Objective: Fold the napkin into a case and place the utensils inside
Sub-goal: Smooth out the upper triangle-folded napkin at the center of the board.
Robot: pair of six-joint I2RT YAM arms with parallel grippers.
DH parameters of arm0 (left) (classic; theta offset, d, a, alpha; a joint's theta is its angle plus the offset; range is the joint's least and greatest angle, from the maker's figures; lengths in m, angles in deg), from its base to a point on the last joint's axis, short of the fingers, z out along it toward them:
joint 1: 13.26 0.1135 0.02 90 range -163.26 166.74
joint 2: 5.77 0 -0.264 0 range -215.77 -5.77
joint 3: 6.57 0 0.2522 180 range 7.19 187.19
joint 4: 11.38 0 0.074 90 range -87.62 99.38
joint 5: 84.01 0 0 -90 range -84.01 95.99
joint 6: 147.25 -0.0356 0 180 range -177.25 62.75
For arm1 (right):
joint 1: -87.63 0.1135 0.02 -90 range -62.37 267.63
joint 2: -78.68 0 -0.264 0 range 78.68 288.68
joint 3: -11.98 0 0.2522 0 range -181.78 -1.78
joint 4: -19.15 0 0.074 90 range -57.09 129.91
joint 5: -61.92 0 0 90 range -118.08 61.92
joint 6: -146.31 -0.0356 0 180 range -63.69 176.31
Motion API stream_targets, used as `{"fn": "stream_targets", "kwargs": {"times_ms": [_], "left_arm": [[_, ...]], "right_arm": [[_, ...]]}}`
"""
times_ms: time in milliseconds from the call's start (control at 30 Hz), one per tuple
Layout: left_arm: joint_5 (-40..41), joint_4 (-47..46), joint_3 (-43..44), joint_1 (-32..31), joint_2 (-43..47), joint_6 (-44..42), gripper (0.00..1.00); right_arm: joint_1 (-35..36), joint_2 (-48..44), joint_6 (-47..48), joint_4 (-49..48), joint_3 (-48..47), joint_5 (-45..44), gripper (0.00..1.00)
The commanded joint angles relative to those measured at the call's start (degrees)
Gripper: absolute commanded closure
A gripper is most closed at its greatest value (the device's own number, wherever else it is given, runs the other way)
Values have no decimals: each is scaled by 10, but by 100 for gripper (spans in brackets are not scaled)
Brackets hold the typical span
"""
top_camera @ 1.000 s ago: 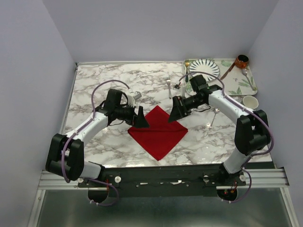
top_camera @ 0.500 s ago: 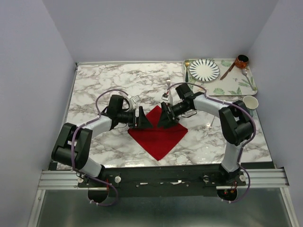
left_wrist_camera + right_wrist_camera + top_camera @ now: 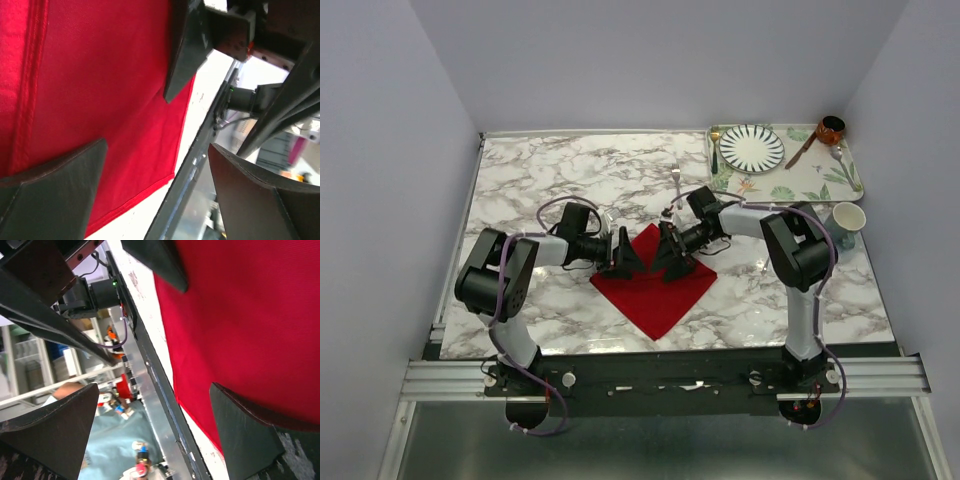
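The left end effector point(image 3: 623, 260) is wide open and holds nothing. It sits low over the upper left edge of the napkin point(image 3: 656, 292). The napkin is deep red, flat and already folded. It lies like a diamond on the marble desk point(image 3: 550, 175), near the front middle. The right end effector point(image 3: 672, 260) is wide open and empty too, low over the napkin's top part. A second ago the two arms were farther apart; now their tips are close together. The napkin has not moved. A silver fork point(image 3: 675, 175) lies on the desk behind the napkin, apart from it.
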Motion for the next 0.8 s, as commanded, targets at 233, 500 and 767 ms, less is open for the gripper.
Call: {"fn": "stream_targets", "kwargs": {"times_ms": [233,500,767], "left_arm": [[-31,65,26,35,-100,-74,1],[-23,99,29,63,-118,-113,1],[-15,106,28,66,-116,-121,1]], "right_arm": [[-59,86,35,-7,40,91,0],[-80,85,56,-2,68,108,0],[-84,35,85,9,91,81,0]]}}
